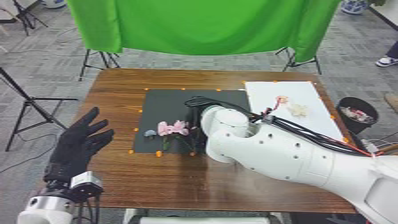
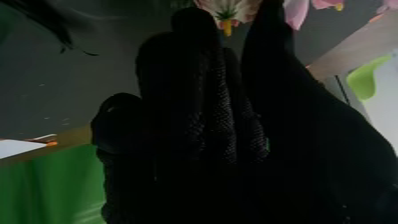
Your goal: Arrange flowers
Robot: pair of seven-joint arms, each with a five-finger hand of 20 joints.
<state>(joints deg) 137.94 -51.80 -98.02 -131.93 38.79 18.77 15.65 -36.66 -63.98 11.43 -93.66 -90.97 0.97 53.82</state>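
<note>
So our pink flowers point(image 1: 173, 128) are lying on the black mat point(image 1: 164, 105), closer to its left and near edges, with a small grey-blue piece point(image 1: 150, 133) just beside them. We've got a wide strip of brown wood between the mat and the near edge of the table point(image 1: 133, 182), and a slimmer one along the left. The white sheet point(image 1: 266, 122) is up against the mat's right side, toward the table's far right corner, with a reddish flower point(image 1: 282, 99) and a cream one point(image 1: 298, 110) on it. Our right hand point(image 1: 200, 136) is down low over the mat, just right of the pink flowers, fingers pretty straight and bunched close; we honestly can't tell if they touch a bloom. Our left hand point(image 1: 80, 142) hangs over the table's left edge, fingers spread apart.
</note>
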